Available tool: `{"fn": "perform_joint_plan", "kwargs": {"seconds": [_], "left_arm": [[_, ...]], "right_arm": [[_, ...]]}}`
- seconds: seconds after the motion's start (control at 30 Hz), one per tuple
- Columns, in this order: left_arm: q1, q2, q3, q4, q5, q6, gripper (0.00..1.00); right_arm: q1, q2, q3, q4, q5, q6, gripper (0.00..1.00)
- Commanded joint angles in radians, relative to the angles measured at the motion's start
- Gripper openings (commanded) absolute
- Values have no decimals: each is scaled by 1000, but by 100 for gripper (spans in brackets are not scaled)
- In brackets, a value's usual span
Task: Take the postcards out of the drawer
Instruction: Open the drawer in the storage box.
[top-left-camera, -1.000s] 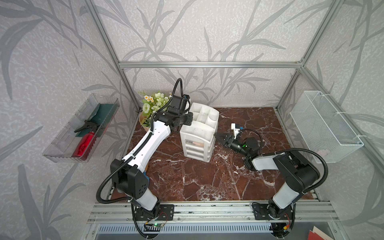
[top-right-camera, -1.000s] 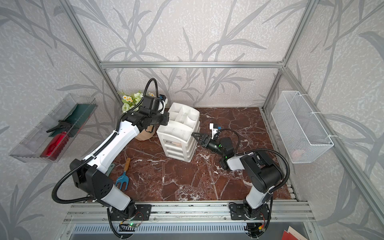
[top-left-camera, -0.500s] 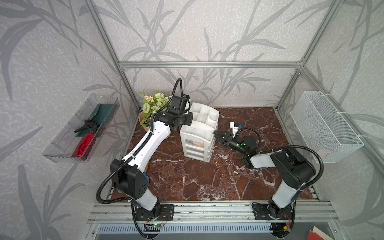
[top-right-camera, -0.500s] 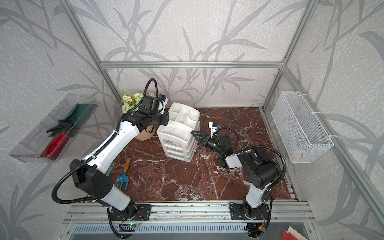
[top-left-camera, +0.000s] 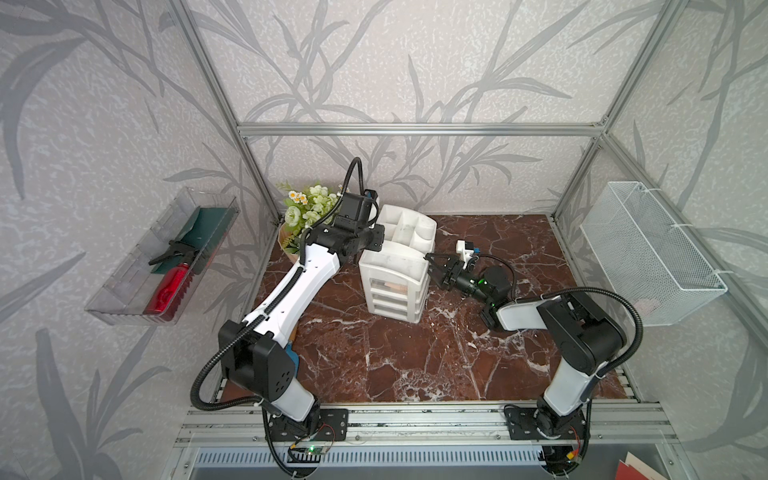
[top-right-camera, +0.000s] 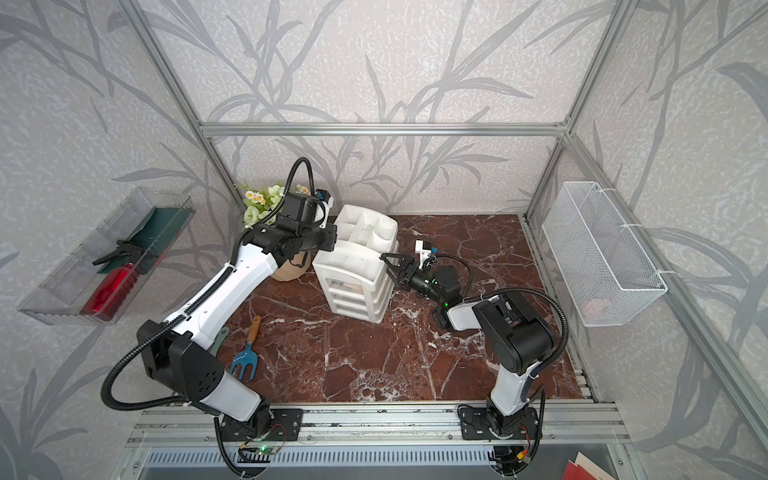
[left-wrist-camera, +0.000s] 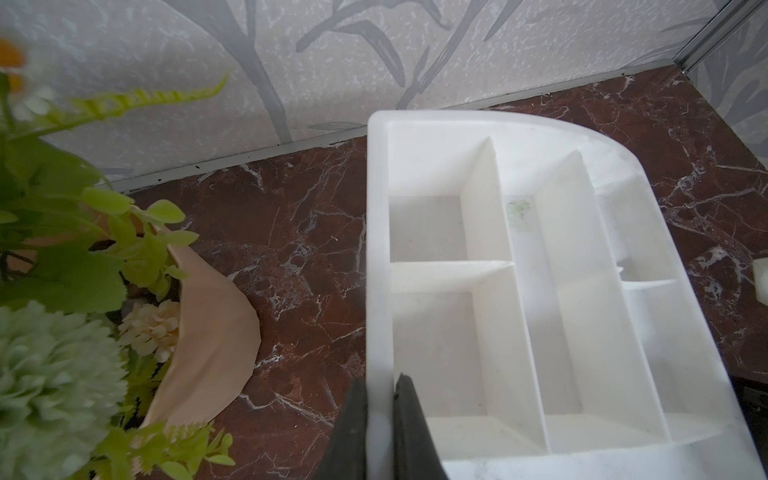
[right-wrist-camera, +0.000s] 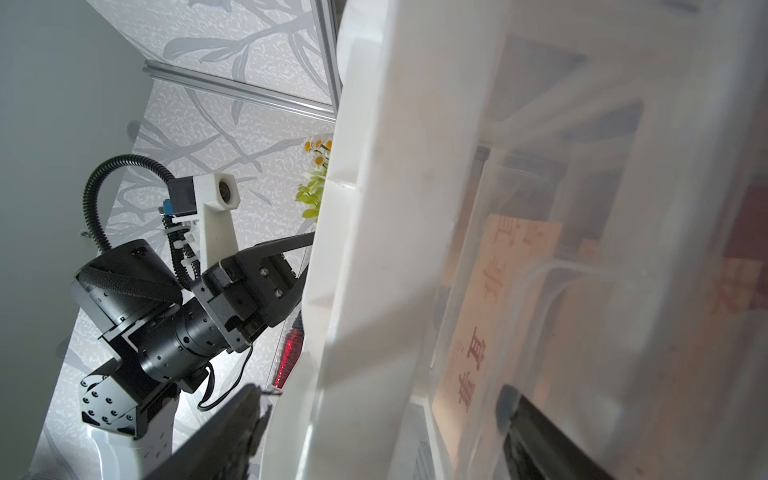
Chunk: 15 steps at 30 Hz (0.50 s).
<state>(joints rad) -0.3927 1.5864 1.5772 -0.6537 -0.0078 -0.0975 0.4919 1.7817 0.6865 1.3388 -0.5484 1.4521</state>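
The white organiser (top-left-camera: 395, 270) stands mid-table, seen in both top views. Its top see-through drawer (right-wrist-camera: 623, 291) is pushed in. A beige postcard (right-wrist-camera: 498, 311) with red-brown characters shows through the drawer's front, and it is a faint beige patch (top-left-camera: 390, 286) in a top view. My left gripper (left-wrist-camera: 381, 380) is shut on the organiser's upper rim (left-wrist-camera: 378, 291) at its back left. My right gripper (right-wrist-camera: 378, 395) is open at the organiser's front right corner. One of its fingers (right-wrist-camera: 224, 432) is above the organiser's top edge, and the other is before the drawer front.
A flower pot (top-left-camera: 307, 208) stands just behind my left gripper (top-left-camera: 376, 241). A small blue garden fork (top-right-camera: 247, 353) lies on the marble table (top-left-camera: 415, 353) near the left arm. A clear tray (top-left-camera: 162, 257) hangs on the left wall and a wire basket (top-left-camera: 652, 249) on the right.
My right gripper has moved left, up to the organiser's front corner, and its jaws have spread slightly wider. The left arm has not moved.
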Motion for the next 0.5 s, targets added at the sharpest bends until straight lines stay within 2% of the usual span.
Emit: {"fn": "perform_joint_plan", "kwargs": {"seconds": [0.0, 0.47], "left_arm": [[-6, 46, -68, -167, 10, 15, 0], [-7, 41, -72, -181, -63, 30, 0]], "right_arm": [[25, -28, 33, 66, 24, 58, 87], [26, -98, 15, 66, 66, 108, 86]]}}
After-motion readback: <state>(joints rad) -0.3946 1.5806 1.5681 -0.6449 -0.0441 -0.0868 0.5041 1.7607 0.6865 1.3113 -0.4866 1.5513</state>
